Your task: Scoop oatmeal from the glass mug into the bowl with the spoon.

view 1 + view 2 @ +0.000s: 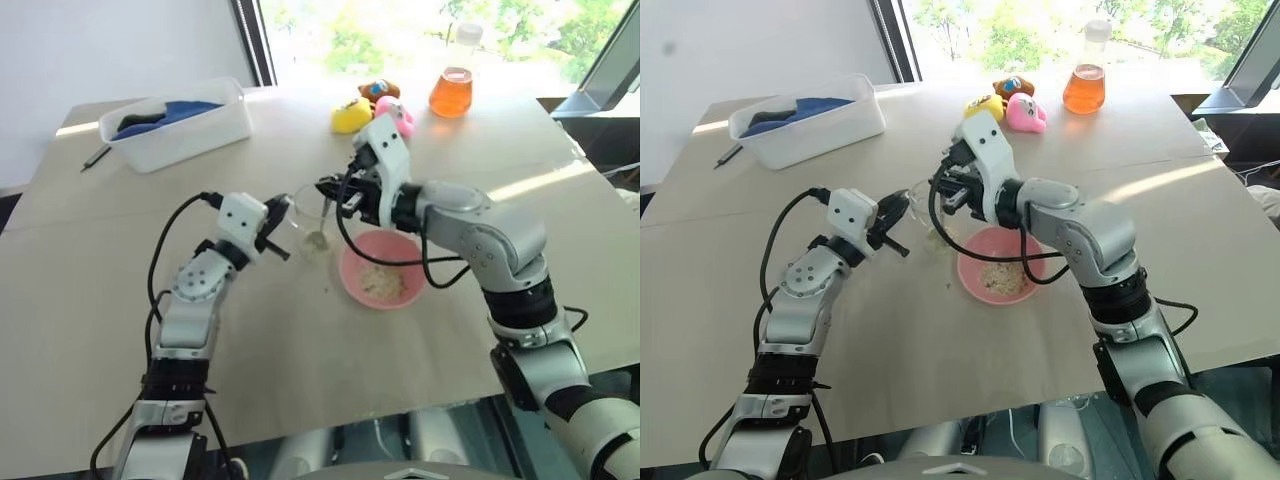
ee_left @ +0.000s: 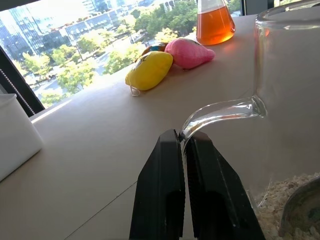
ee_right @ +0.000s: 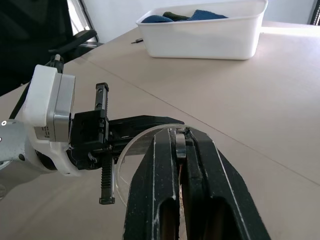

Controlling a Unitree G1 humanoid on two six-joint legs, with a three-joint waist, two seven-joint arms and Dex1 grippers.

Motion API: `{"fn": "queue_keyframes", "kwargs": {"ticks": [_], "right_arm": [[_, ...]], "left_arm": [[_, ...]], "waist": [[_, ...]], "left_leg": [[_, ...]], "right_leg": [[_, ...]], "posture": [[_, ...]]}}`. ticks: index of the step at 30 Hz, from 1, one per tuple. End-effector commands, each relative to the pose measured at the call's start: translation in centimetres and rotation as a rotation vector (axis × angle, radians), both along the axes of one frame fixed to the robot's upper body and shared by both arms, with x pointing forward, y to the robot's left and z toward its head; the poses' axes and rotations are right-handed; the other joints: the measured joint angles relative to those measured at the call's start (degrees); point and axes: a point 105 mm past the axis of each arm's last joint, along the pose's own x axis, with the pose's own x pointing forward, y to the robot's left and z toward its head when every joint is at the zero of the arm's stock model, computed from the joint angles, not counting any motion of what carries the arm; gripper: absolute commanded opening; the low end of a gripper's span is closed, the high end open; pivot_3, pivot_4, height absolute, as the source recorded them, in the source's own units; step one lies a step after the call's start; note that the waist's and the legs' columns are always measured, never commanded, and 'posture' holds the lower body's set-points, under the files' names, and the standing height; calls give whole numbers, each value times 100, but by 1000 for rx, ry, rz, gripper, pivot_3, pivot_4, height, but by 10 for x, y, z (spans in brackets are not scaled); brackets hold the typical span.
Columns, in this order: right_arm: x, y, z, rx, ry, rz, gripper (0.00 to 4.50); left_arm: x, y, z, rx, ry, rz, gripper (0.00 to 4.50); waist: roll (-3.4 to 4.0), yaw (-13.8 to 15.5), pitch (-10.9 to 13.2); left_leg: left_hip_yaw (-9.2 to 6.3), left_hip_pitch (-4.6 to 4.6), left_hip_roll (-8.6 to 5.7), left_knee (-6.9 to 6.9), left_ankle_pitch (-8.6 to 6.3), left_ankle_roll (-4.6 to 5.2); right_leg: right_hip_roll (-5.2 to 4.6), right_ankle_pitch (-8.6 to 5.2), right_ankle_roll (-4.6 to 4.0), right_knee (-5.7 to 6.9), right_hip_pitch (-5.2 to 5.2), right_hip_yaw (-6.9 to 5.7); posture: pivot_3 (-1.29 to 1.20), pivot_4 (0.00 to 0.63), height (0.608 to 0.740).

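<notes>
Thin glass, that glass mug [image 1: 312, 228]: fragile, slippery, so the left pincer [image 2: 183, 150] pinching its handle suits. Right pincer [image 3: 181, 145] pinches the stiff, light spoon [image 1: 320, 225] by its handle.

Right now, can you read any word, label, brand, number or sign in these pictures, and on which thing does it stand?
No text can be read in any view.
Flask: no label visible.
White tub: plain walls.
Toys: no print that can be read.
Glass mug, bowl: no marks.
Left pincer housing: small dark marks, too small to read.
</notes>
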Motion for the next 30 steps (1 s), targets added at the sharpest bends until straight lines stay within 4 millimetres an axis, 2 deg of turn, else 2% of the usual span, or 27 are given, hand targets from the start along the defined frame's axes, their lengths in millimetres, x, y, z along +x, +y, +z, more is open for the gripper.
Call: {"fn": "queue_keyframes", "kwargs": {"ticks": [1,4,9,22,30], "right_arm": [[-8,-1,18,113,81,25,0],[-5,-7,22,155,161,4,0],[3,-18,32,178,196,-33,0],[16,-49,67,204,112,-132,0],[16,-56,65,252,187,-148,0]], "left_arm": [[-1,-5,8,4,-40,-27,49],[0,-6,8,6,-41,-30,49],[0,-8,6,10,-41,-33,49],[6,-17,2,10,-33,-63,49],[10,-22,1,5,-37,-78,49]], "waist": [[0,-1,0],[0,-3,0],[1,-3,0],[1,12,-2],[1,2,-2]], "left_leg": [[0,0,0,0,0,0],[0,0,0,0,0,0],[0,0,0,0,0,-1],[-1,0,-3,2,0,0],[1,0,-2,2,1,0]], "right_leg": [[0,0,0,0,0,0],[0,0,0,1,0,0],[0,0,0,2,-1,1],[-3,0,0,4,0,0],[-4,0,0,6,0,2]], "posture": [[0,150,740],[0,150,740],[0,150,740],[0,150,740],[0,150,740]]}}
